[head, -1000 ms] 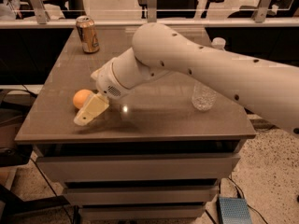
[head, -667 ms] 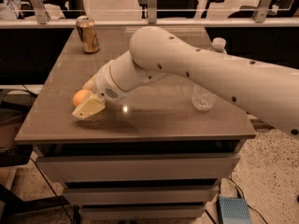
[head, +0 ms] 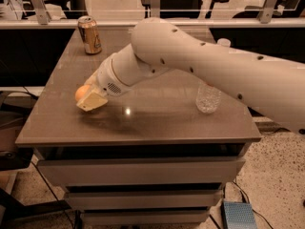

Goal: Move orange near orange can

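Since a moment ago the gripper [head: 89, 98] has slid a bit more to the left and now sits right up against the orange [head: 80, 92], hiding more of it. Nothing else has moved, except the orange a little. The orange is on the left side of the surface [head: 157, 123], close to the front edge, and only its left half peeks out. It is there because it has not been carried anywhere yet. The gripper is low down, just over the surface, so it can get hold of the fruit. One pale side of the jaws lies across the near side of the orange and looks like it is touching it. The other side is behind the fruit, and the jaws are closing around it. A little to the right and far back, near the far left corner, stands the orange can [head: 89, 35], upright and well apart from the orange. That is where the fruit has to go, so I think most of the job is yet to be done. The big white arm [head: 200, 61] reaches in from the right. Under it a clear water bottle [head: 208, 98] stands near the right edge, out of the way.
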You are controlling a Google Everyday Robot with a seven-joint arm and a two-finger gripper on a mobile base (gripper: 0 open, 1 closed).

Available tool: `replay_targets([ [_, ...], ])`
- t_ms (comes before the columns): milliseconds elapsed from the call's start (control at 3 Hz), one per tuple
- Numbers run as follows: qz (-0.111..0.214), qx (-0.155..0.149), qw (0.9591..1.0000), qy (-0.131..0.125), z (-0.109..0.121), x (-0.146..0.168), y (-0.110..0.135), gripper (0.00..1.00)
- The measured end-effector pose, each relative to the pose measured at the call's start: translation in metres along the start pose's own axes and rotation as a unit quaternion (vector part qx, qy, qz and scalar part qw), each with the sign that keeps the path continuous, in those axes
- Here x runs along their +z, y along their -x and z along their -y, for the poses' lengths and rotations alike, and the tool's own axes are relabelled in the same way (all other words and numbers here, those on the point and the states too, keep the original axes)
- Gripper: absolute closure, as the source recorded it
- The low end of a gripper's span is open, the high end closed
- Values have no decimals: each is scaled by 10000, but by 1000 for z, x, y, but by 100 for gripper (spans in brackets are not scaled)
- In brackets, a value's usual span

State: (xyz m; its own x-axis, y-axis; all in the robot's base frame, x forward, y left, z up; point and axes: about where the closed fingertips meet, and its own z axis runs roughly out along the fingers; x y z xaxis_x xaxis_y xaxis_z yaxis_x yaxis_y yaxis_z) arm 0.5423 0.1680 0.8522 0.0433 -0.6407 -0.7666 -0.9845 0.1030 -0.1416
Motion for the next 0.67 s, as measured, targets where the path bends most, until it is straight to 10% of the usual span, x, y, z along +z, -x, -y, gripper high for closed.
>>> replay_targets([
  [667,-621,-318,9973,-237,79,-21,-9,100],
])
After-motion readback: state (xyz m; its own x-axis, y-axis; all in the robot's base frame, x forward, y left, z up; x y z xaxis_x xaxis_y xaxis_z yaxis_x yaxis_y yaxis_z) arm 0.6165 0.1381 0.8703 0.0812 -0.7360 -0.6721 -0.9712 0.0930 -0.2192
